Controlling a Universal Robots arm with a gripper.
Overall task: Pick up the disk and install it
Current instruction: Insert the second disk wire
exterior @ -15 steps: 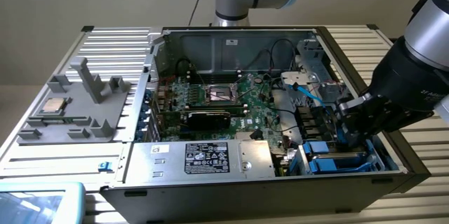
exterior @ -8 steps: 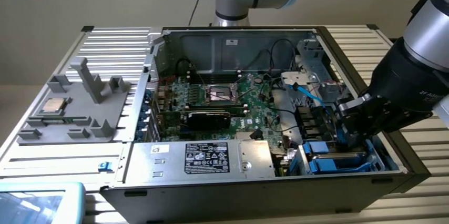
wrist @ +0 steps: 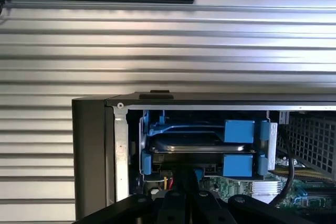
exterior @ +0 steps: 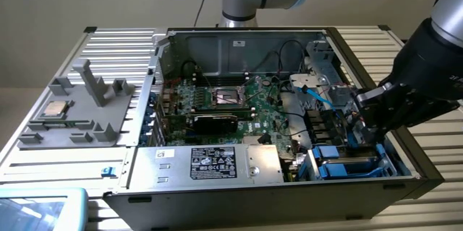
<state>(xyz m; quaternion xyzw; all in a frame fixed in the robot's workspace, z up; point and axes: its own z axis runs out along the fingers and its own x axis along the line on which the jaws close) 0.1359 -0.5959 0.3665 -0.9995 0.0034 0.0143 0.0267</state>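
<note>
1. A ribbed metal table fills the lower half of the exterior view, carrying an open computer case with its motherboard exposed at mid-frame.
2. At the left of that frame sits a grey plastic fixture holding a small silver chip; at lower centre is a silver box with a black label.
3. The disk already stands on its long edge in the blue drive bay at the case's lower right corner, its blue rails flanking it.
4. The gripper hangs just above that bay at the right edge, its fingers clenched together with nothing visible between them.
5. I'd judge the disk stiff, fairly heavy and shock-sensitive; best taken by the rails or edges, not the labelled face.
</note>
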